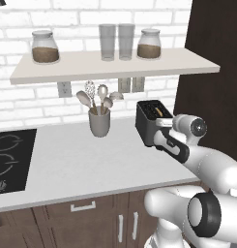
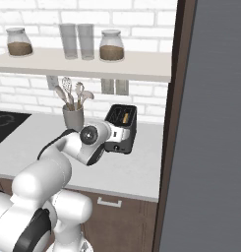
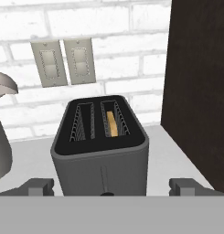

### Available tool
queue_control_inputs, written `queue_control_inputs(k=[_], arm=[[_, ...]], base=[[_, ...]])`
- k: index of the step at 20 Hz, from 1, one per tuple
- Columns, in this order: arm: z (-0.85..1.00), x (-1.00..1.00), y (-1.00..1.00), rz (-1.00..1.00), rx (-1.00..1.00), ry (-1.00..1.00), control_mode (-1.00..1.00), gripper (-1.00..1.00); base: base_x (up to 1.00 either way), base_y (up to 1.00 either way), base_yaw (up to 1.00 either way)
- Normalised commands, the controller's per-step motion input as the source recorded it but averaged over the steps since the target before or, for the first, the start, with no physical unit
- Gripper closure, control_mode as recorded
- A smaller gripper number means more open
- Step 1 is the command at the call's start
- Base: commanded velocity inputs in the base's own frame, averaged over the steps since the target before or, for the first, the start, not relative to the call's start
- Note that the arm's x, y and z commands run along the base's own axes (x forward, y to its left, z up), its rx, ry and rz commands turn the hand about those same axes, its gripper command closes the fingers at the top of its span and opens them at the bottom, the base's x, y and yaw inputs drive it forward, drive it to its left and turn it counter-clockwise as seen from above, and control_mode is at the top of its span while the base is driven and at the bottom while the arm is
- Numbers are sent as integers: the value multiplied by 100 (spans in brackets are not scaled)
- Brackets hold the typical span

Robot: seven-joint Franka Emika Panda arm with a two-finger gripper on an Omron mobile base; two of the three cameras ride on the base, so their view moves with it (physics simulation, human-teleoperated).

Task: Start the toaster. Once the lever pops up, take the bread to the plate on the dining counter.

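A simulated kitchen. A small boxy dark-grey two-slot toaster (image 3: 100, 151) stands on a white worktop (image 1: 76, 164) against a white brick wall, just beside a tall dark brown cabinet side (image 3: 200, 87) on its right. A pale yellow-tan slice of bread (image 3: 112, 124) stands on edge in the toaster's right-hand slot, sunk low with its top edge about level with the opening; the left slot is empty. That is where the bread needs to be for toasting, so the loading looks done and the toaster probably already started.

The white robot arm reaches forward over the worktop and brings its two-finger gripper (image 3: 111, 186) up to the toaster's front face. In the hand view the two dark fingertips (image 3: 39, 186) stand wide apart, one on each side of the toaster's lower front, grasping nothing. A thin vertical slot runs down the middle of that face, between the fingertips, and the lever looks already pressed down to the bottom of it.

To the toaster's left stands a grey utensil cup (image 1: 99, 122) holding spoons and a whisk, well apart from the arm's path. Two beige wall switches (image 3: 63, 61) sit on the brick above the toaster.
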Motion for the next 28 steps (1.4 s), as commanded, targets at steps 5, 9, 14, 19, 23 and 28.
queue_control_inputs(k=[5, 9, 14, 19, 23, 28], arm=[[0, 0, 0, 0, 0, 0, -100, -100], [0, 0, 0, 0, 0, 0, -100, -100], [0, 0, 0, 0, 0, 0, -100, -100], [0, 0, 0, 0, 0, 0, -100, -100], [0, 0, 0, 0, 0, 0, -100, -100], [0, -3, 0, 0, 0, 0, -100, -100]], base=[[0, 0, 0], [0, 0, 0], [0, 0, 0], [0, 0, 0], [0, 0, 0], [0, 0, 0]])
